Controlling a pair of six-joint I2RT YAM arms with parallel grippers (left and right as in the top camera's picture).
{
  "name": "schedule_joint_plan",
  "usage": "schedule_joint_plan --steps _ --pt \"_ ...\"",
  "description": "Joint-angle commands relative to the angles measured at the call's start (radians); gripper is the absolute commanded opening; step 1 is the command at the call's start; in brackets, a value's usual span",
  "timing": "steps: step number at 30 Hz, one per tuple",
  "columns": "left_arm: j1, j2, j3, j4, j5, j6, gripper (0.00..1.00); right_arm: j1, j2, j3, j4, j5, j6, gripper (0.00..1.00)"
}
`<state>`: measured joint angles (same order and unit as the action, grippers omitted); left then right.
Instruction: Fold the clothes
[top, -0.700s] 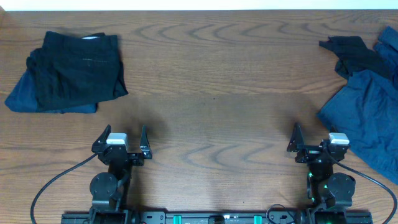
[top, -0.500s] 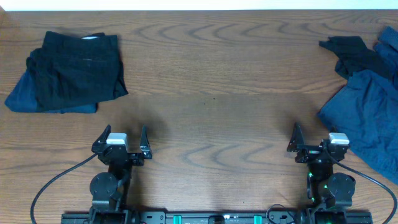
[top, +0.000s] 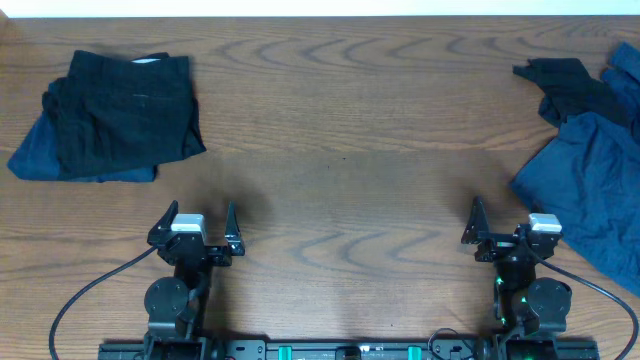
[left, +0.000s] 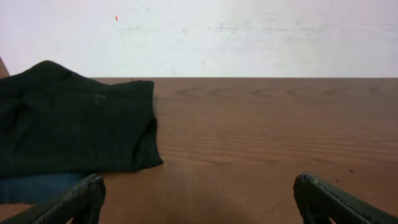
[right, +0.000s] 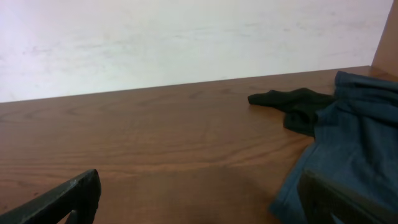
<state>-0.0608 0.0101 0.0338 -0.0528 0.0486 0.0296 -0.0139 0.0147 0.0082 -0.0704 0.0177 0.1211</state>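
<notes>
Folding looks part done | done: folded pile (top: 120, 115) sits far left on desk (top: 340, 150) | to do: blue shorts (top: 590, 190) and black piece (top: 565, 85) lie loose far right | left pincer (top: 198, 222) and right pincer (top: 515, 230) both wide apart, holding nothing

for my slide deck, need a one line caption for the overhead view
Left gripper and right gripper open at the near edge; folded dark stack far left, unfolded blue garments far right.
</notes>
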Motion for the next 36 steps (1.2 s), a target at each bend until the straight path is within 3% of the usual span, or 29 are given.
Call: schedule_joint_plan --steps 1,36 --pt "-0.004 -0.006 -0.03 -0.013 -0.001 -0.001 0.98 -0.009 -0.006 -0.003 -0.003 0.0 -0.01 0.99" --pt "-0.004 0.048 -0.03 -0.012 -0.001 -0.002 0.98 -0.009 0.023 -0.003 -0.003 0.0 -0.01 0.99"
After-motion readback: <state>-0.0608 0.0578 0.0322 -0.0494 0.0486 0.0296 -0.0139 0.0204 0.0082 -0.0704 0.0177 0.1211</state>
